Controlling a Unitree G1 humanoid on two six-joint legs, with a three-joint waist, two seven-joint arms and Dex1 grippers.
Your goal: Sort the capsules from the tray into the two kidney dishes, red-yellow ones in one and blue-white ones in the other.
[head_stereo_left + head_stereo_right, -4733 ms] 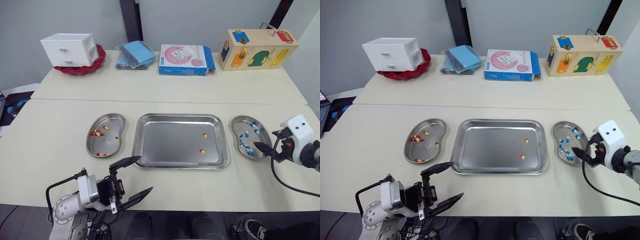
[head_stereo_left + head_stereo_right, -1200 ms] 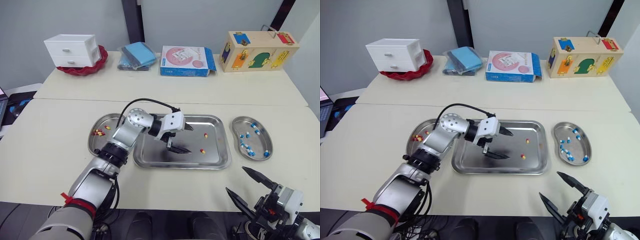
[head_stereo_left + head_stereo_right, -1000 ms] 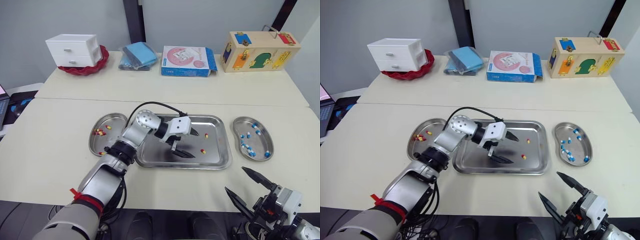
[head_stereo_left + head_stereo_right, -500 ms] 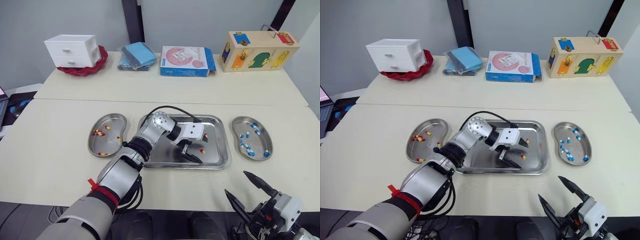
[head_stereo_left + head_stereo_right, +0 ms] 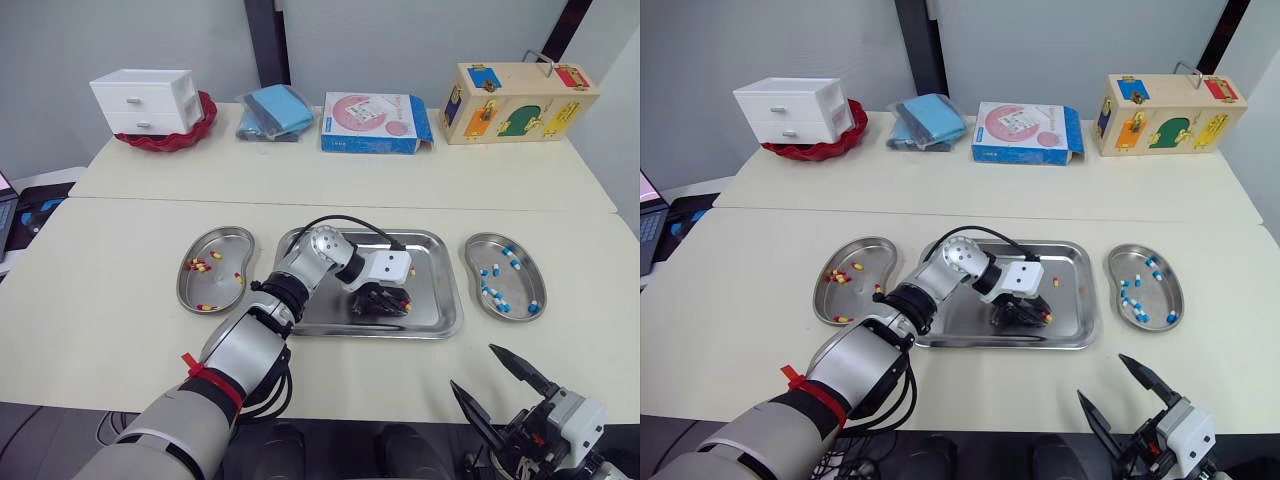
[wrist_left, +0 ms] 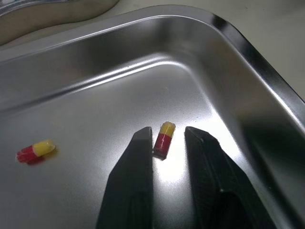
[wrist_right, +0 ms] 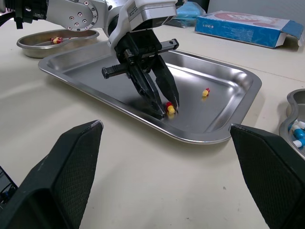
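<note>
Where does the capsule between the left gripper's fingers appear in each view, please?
Left eye view: capsule at the left gripper's tips, in the tray's near right part.
Right eye view: capsule, same place.
Left wrist view: capsule between the fingers.
Right wrist view: capsule at the fingertips, by the tray's rim.
Landmark: the second capsule, lying farther back.

Steel tray (image 5: 432, 300): flat on table, between dishes. Two red-yellow capsules lying flat near its right end, apart: near capsule (image 6: 163, 138), far capsule (image 6: 35, 150). Left kidney dish (image 5: 215, 245): several sorted red-yellow capsules (image 5: 197, 266). Right kidney dish (image 5: 518, 285): several blue-white capsules (image 5: 489, 270).
</note>
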